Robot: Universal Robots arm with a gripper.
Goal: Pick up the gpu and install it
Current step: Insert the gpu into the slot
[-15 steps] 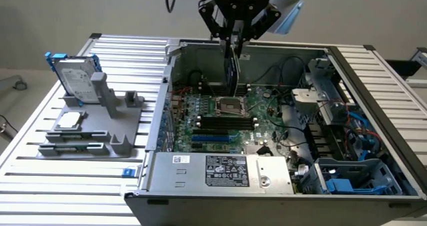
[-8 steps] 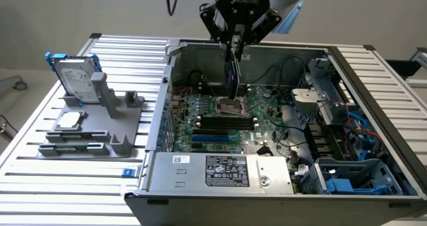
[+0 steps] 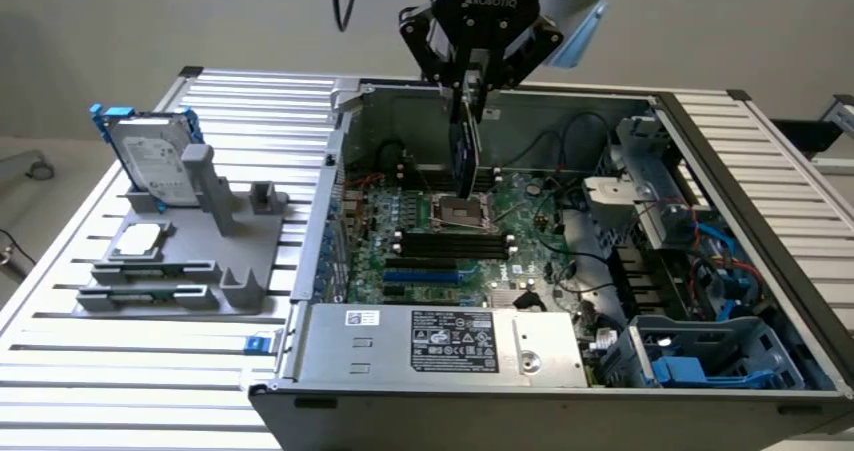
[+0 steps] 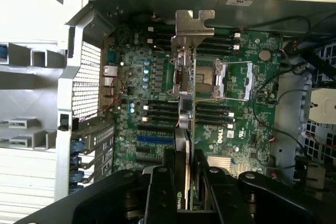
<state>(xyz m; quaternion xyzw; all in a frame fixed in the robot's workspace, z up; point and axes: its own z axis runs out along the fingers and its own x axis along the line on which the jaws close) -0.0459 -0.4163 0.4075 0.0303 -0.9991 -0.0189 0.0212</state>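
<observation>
Gripping the gpu [image 3: 463, 151], a small flat green-and-black expansion card with a silver end bracket, the black gripper [image 3: 467, 81] is closed on it above the green motherboard [image 3: 427, 216]. The card is best kept upright, squared to its slot. The motherboard is surrounded by a grey metal case [image 3: 567, 106], set on a slatted aluminium table [image 3: 240, 101].

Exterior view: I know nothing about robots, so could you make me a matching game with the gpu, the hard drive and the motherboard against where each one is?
Things:
1. gpu
2. hard drive
3. motherboard

Places:
A. standing on edge in the grey rack, outside the case at the exterior view's left
B. lying flat on the floor of the open case
C. clamped in the gripper, hanging edge-down above the motherboard

Pairs: 1-C, 2-A, 3-B
</observation>
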